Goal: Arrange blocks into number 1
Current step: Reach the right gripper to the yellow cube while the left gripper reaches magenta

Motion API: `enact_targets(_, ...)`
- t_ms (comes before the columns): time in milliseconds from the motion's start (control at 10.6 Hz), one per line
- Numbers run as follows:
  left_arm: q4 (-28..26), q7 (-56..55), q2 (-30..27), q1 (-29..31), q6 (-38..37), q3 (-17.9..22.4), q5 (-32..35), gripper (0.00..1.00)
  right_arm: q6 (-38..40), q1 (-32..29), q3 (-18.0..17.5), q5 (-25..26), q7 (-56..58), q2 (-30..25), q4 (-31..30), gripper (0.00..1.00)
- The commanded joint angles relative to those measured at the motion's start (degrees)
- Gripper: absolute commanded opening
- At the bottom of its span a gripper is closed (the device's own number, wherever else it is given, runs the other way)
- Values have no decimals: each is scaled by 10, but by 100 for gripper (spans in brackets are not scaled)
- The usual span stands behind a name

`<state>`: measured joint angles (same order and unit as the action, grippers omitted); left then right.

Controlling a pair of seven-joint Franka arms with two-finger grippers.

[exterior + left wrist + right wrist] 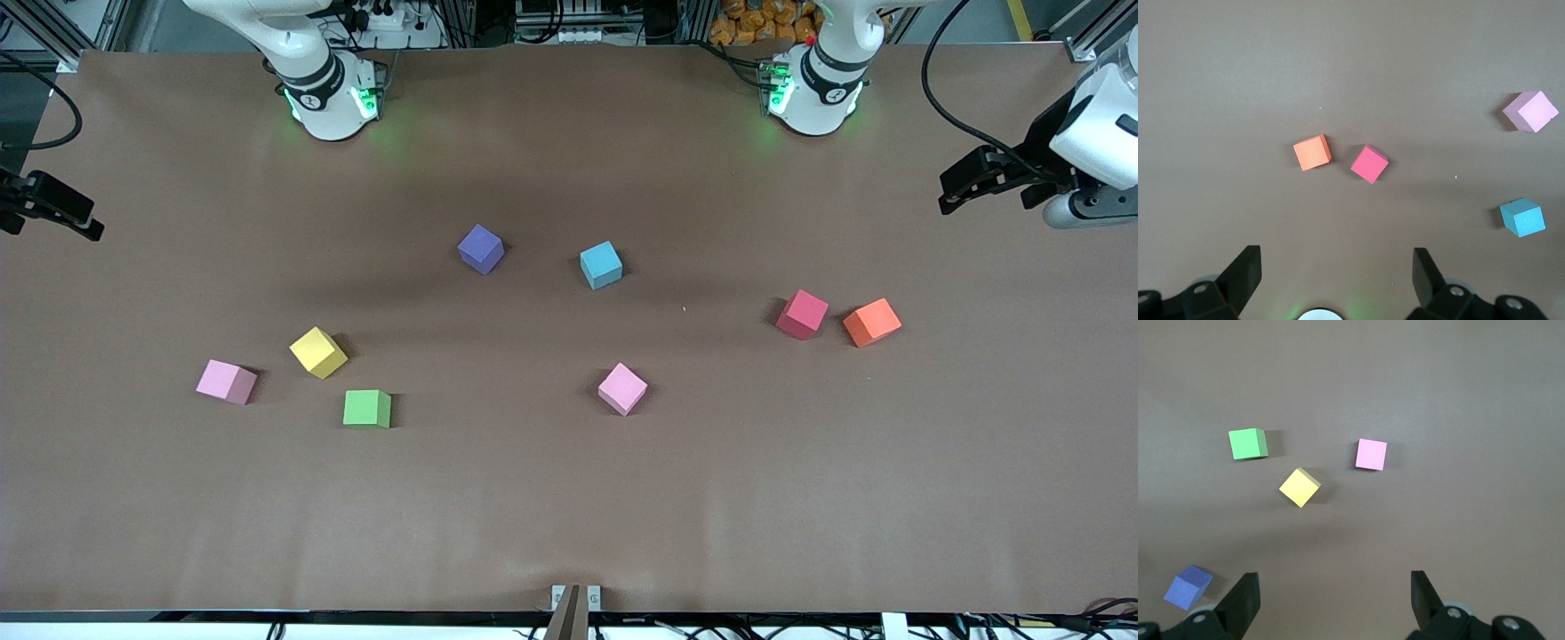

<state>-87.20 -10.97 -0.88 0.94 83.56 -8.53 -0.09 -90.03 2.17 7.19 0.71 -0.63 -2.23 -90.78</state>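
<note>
Both my grippers hang empty with fingers spread: left gripper over the table at its own end, right gripper at the other end. Taking the blue block as landmark: purple block beside it, central pink block nearer the front camera. Red block and orange block sit toward the left arm's end; yellow block, green block and second pink block toward the right arm's end.

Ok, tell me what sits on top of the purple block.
Nothing: the purple block lies alone on the brown table, its top face bare. Its underside is hidden. Both grippers hang open, clear of it.
</note>
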Motion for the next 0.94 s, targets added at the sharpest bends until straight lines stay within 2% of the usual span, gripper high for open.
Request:
enact_targets(0, 3, 6, 3, 3, -6, -1, -11, 100, 2, 1, -2, 6, -9, -6, -5, 100)
enact_targets(283, -1, -5, 25, -1, -6, -5, -5, 100, 0, 2, -2, 5, -10, -1, -12, 100)
enact_targets(378, -3, -12, 32, -1, -6, -7, -2, 100, -17, 5, -3, -2, -9, 16, -32, 100)
enact_targets(567, -54, -27, 39, 0, 6, -11, -7, 100, -127, 27, -4, -4, 8, 56, -103, 100)
enact_targets(850, -156, -35, 44, -2, 115, -39, -7, 100, -206, 27, -6, -6, 259, 151, -118, 100)
